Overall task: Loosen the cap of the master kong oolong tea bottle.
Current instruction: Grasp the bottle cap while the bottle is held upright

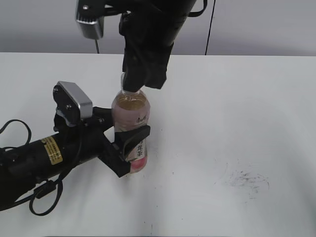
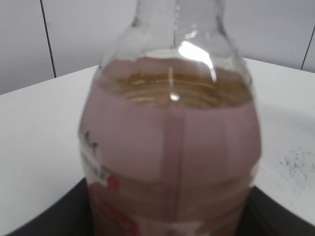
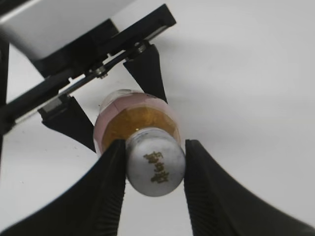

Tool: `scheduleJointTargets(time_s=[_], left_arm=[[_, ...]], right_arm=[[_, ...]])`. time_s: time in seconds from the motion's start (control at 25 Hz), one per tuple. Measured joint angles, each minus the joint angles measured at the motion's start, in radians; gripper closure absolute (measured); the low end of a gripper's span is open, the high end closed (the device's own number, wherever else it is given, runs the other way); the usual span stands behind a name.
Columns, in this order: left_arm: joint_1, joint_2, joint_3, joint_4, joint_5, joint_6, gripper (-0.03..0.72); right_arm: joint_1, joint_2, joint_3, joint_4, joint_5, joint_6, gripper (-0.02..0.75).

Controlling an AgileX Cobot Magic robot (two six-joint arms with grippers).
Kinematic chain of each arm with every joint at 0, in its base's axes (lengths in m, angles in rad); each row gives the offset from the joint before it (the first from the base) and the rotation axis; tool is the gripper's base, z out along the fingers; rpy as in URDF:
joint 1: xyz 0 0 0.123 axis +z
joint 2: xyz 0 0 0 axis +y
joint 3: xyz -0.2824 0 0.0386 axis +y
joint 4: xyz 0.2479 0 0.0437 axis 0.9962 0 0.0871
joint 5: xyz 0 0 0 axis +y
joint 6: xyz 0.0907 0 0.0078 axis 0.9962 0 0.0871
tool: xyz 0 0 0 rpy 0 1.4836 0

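A clear plastic tea bottle stands upright on a white table, a little left of centre in the exterior view. It holds pale amber tea and carries a pink-and-white label with dark characters.

The left gripper reaches in from the lower left of that view. Its two black fingers sit on either side of the bottle's lower body, pressed against the label, so it appears to be clamped on the bottle to steady it. In the left wrist view the bottle fills the frame, with the dark gripper base just showing at the bottom edge.

The right gripper comes down at a slant from the top centre of the exterior view. The right wrist view looks down past its two black fingers, which sit on either side of the small white cap. The left finger touches the cap's edge. The right one looks to be touching or very nearly so. The cap is still seated on the neck.

The step in hand looks to be gripping the cap, with the twist not yet begun. The next move would call for a firm squeeze on the cap, then a rotation of the right wrist about the bottle's upright axis, while the left gripper holds the body from turning.
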Motion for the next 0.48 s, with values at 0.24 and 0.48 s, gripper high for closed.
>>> scheduleJointTargets(time_s=[0.24,0.48], left_arm=[[0.0,0.001,0.0,-0.007,-0.001,-0.004,0.293],[0.0,0.004,0.0,-0.012,-0.004,-0.007,0.293]], right_arm=[[0.0,0.0,0.0,0.025,-0.036,-0.134,0.438],[0.0,0.0,0.0,0.104,-0.106,-0.035,0.113]])
